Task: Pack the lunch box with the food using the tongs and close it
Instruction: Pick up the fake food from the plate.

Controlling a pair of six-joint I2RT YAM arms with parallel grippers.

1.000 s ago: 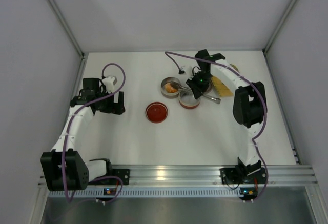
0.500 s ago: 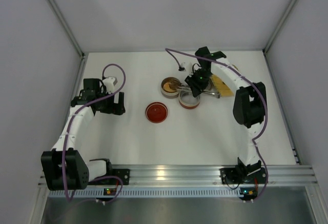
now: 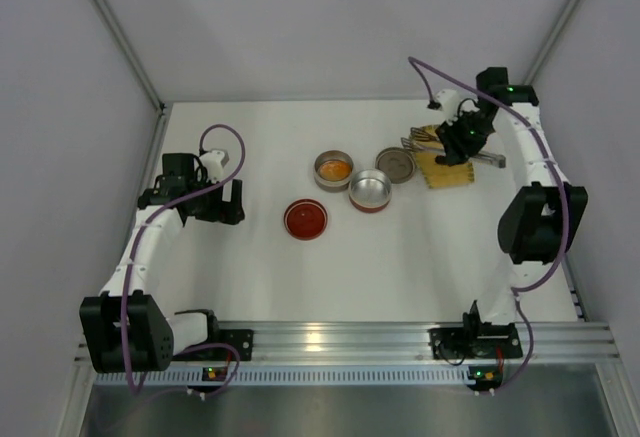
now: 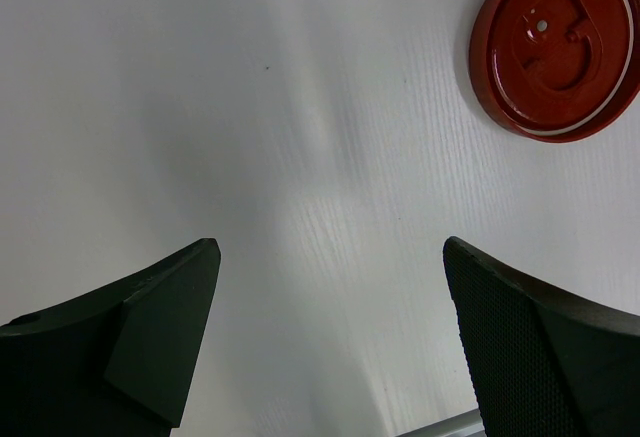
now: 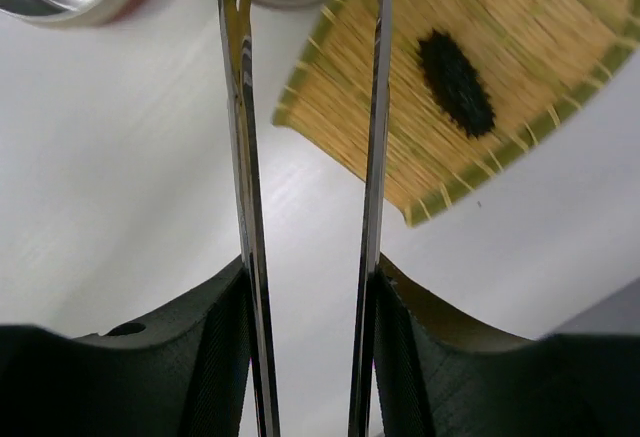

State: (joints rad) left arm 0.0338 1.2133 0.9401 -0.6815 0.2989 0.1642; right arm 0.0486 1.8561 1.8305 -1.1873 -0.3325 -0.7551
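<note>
Jaws of the right gripper [image 5: 310, 282] pinch the tongs [image 5: 240, 157] by the woven tray [image 5: 520, 17] at upper right, where the black piece [image 5: 455, 82] lies unpacked, while the orange piece [image 3: 335, 168] already sits in a tin [image 3: 318, 169], the left gripper [image 4: 330, 257] has its jaws spread, and the red lid [image 3: 305, 219] is off.

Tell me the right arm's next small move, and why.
Probably shift the right hand sideways until the tongs straddle the black piece on the woven tray. The orange piece already sits in a tin, and in the wrist view the black piece lies beside the tongs, not between their arms.
</note>
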